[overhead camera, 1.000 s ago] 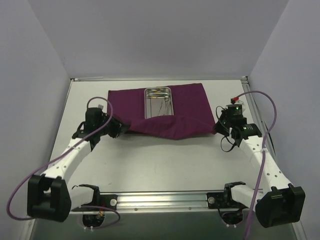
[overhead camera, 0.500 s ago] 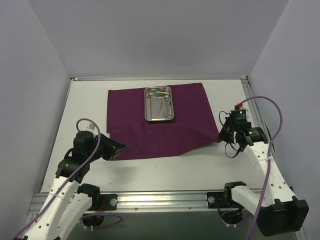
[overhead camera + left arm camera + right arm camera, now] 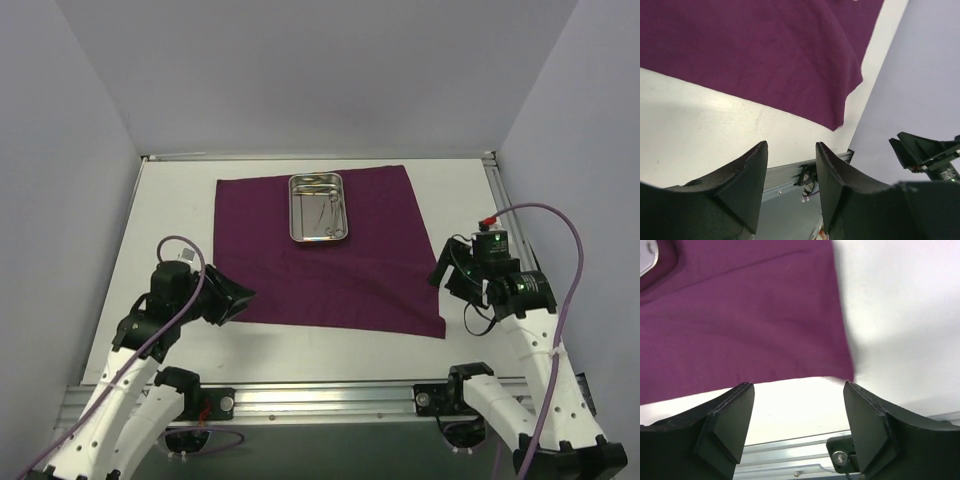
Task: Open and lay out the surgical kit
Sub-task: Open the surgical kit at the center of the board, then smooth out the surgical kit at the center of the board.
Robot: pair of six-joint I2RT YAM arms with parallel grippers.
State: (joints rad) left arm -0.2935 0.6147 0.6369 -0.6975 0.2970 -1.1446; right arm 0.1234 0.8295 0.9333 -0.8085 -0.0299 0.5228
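Cloth wrap (image 3: 330,270) lies unfolded and flat on the counter (image 3: 330,350) in the overhead view. The steel tray (image 3: 318,207) sits on its far middle with the instruments (image 3: 322,212) inside. Opening looks done; laying out the instruments is not yet begun. The left gripper (image 3: 232,300) sits at the near left corner, the right gripper (image 3: 443,275) just beside the near right one.

Left wrist: jaws spread, nothing between them, the wrap's edge beyond.

Right wrist: jaws spread wide, empty, the corner just ahead.
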